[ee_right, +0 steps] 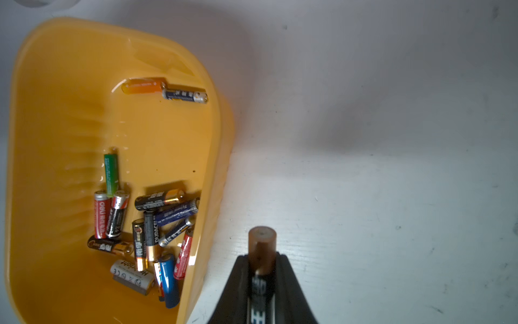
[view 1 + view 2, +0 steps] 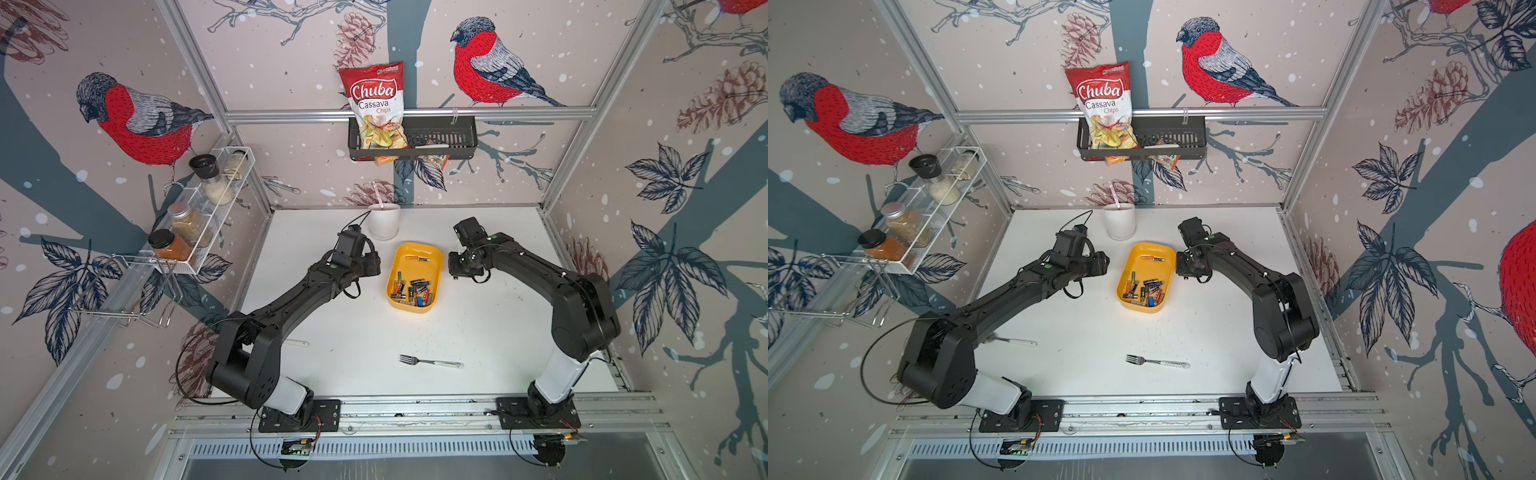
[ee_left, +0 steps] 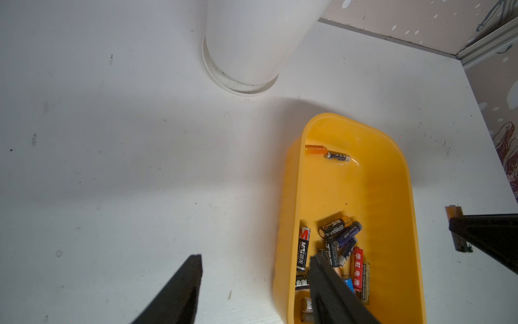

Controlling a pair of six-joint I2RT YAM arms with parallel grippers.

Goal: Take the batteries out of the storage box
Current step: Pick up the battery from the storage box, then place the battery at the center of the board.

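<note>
The right gripper (image 1: 262, 261) has its fingers pinched on the barrel of a battery (image 1: 262, 238). The copper end sticks out ahead, and the battery is held over the bare table (image 1: 392, 196) just beside the yellow box (image 1: 56, 112), outside its wall. The left gripper (image 3: 252, 280) has its fingers spread with nothing between them, and both fingers hang over the table to the left of the box. Batteries are small, stiff, dense for their size and smooth-skinned, so they will likely roll or slip. A pinch across the middle of the barrel looks safest. Inside the box a heap of batteries (image 1: 151, 224) lies crisscrossed at one end. A pair of batteries (image 1: 182, 94) lies end to end at the other, well apart from the heap.
</note>
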